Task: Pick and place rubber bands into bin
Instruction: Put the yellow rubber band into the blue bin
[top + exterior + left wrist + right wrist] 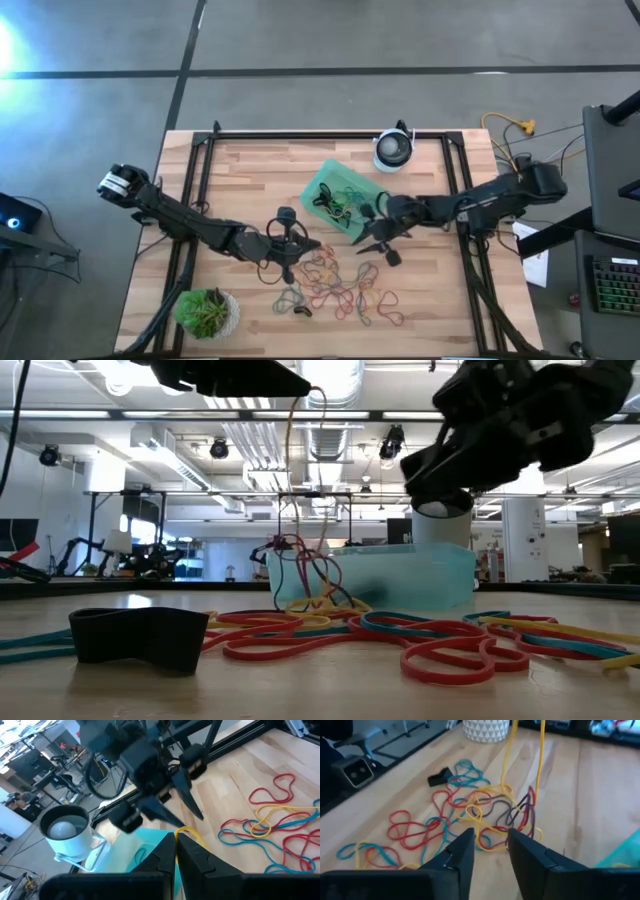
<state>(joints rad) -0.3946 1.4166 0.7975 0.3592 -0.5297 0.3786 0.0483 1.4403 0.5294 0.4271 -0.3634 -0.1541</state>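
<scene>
Here the rubber bands [340,285] lie in a loose heap on the table, just in front of the bin [340,200]. One yellow band [525,755] hangs stretched upward from the heap, pinched by the pressed-together left gripper [300,243]. The right gripper [385,240], fingers spread, hovers near the bin's front edge.

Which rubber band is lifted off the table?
The thin yellow rubber band, pinched in the shut left gripper and stretched upward; a few others are pulled partly up with it.

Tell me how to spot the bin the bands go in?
Start at the wooden table and find the round white device at its far edge. Just beside it sits the bin, a shallow mint-green see-through tray, the only square container, already holding a few rubber bands.
</scene>
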